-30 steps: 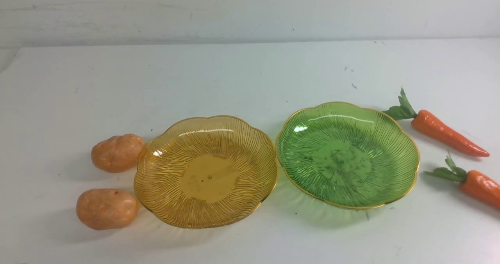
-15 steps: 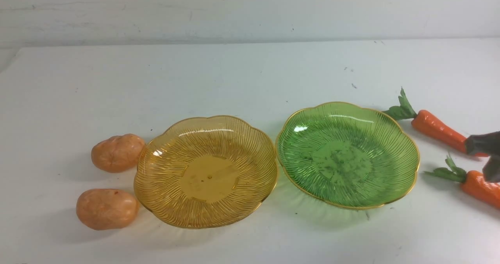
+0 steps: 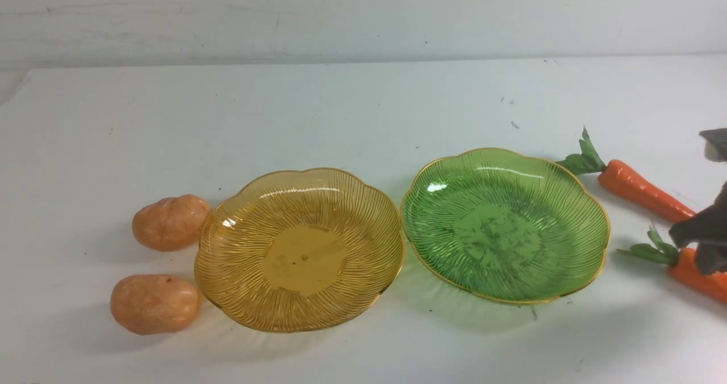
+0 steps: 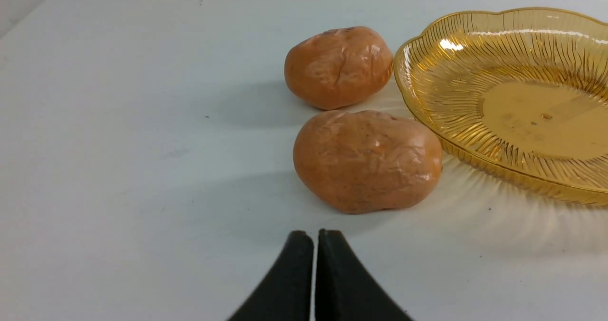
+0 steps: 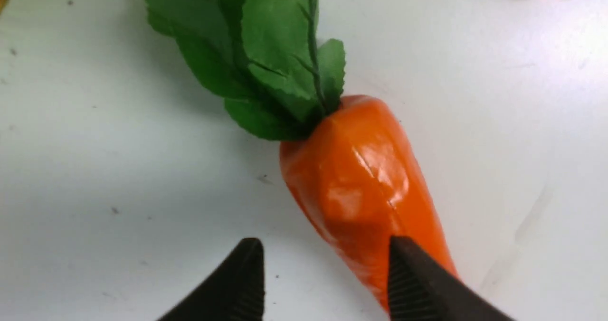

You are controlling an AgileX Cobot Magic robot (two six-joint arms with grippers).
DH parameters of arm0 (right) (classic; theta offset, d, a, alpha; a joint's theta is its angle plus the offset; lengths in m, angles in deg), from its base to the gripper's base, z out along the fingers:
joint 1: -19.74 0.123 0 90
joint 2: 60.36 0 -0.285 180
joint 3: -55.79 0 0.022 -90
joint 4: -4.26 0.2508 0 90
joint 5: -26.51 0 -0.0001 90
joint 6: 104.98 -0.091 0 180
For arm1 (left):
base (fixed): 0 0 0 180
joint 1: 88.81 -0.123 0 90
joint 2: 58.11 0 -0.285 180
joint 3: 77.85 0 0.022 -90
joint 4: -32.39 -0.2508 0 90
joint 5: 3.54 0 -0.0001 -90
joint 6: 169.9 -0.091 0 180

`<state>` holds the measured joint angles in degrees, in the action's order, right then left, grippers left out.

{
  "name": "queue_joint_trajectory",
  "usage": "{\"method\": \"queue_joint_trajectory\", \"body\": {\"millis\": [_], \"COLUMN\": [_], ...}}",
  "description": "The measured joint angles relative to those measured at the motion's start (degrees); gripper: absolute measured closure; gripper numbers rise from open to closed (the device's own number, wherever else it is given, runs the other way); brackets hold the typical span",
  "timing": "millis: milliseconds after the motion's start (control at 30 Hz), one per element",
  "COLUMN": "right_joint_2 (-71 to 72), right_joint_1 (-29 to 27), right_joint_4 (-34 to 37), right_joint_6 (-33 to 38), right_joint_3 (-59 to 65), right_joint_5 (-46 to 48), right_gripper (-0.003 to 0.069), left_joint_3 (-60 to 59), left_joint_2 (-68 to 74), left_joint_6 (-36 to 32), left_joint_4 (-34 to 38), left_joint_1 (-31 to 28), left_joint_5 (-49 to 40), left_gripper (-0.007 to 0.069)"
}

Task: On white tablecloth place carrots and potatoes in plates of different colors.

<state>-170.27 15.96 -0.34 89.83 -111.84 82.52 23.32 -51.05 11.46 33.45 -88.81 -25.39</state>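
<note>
Right tool [image 5: 327,245]: jaws parted with a clear gap, nothing gripped; one finger overlaps the nearer carrot [image 3: 685,266] in the right wrist view, the other shows over bare cloth; contact cannot be told

Left tool [image 4: 315,238]: fingers together, empty, near the potatoes

Carrots, two: nearer one and farther carrot [image 3: 642,191], both on the white tablecloth [image 3: 318,117], to the right of the green plate [image 3: 500,236]

Potatoes, two: farther potato [image 3: 170,223] and nearer potato [image 3: 155,304], to the left of the yellow plate [image 3: 304,259]

Plates: both without vegetables

Step in hand, as judged: picking up the nearer carrot. Best method: centre the gap over the thick orange body, turn the fingers to straddle its width, lower alongside, then close evenly; avoid pinching leaves or the slippery taper, and lift above the plate rim before travelling
</note>
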Motion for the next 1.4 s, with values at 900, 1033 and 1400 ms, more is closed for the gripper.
{"method": "queue_joint_trajectory", "body": {"millis": [900, 1033, 1400], "right_joint_2": [-6.6, -6.6, -7.8], "right_joint_1": [0.2, 0.2, 9.0], "right_joint_4": [-5.8, -2.6, 27.5], "right_joint_6": [3.8, 3.7, 1.1], "right_joint_3": [-3.5, -12.7, -28.7], "right_joint_5": [2.2, 10.8, 8.6], "right_gripper": [0.0356, 0.0356, 0.0356], "left_joint_3": [0.0, 0.0, 0.0], "left_joint_2": [0.0, 0.0, 0.0], "left_joint_6": [0.0, 0.0, 0.0], "left_joint_4": [0.0, 0.0, 0.0], "left_joint_1": [0.0, 0.0, 0.0], "left_joint_5": [0.0, 0.0, 0.0], "left_gripper": [0.0628, 0.0628, 0.0628]}}
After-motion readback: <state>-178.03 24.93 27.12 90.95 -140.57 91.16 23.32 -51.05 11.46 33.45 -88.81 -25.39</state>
